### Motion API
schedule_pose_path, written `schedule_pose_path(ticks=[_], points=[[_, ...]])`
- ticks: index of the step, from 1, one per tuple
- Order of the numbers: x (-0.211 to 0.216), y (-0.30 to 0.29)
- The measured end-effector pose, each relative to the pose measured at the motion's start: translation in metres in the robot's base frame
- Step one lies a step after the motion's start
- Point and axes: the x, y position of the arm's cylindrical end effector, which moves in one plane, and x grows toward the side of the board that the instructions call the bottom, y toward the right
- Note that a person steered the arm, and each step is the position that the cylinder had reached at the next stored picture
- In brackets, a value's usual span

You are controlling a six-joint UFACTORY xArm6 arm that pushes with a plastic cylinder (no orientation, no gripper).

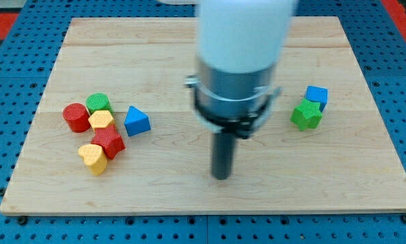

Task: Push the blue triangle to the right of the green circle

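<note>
The blue triangle [136, 121] sits at the frame's left, just right of the green circle [99, 103] with a yellow block [102, 120] in front of the circle. My tip [221, 176], bare and holding nothing, stands mid-board, well apart. Little seems left.

- Board [189, 41]: pale wood w/ visible grain, smooth, faint satin sheen.
- Base under board [13, 41]: blue, matt, dotted w/ rows of small holes.
- Blue triangle [137, 122], green circle [99, 103], red cylinder [74, 116]: solid-coloured, smooth, slightly glossy; prob. painted wood or plastic, can't tell which.
- Yellow heart [93, 157], red star [108, 142], green star [306, 114], blue cube [316, 95]: same finish.
- Arm housing [243, 34]: white, smooth, blurred.
- Collar [233, 95]: grey metal look.
- My tip [221, 177]: dark rod, matt.
</note>
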Motion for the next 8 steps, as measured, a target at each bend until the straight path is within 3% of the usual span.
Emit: schedule_pose_path(ticks=[2, 3, 5, 6, 7, 8], points=[[-0.047, -0.063], [-0.068, -0.058], [-0.064, -0.073], [-0.064, -0.118], [-0.067, -0.127], [-0.095, -0.134]])
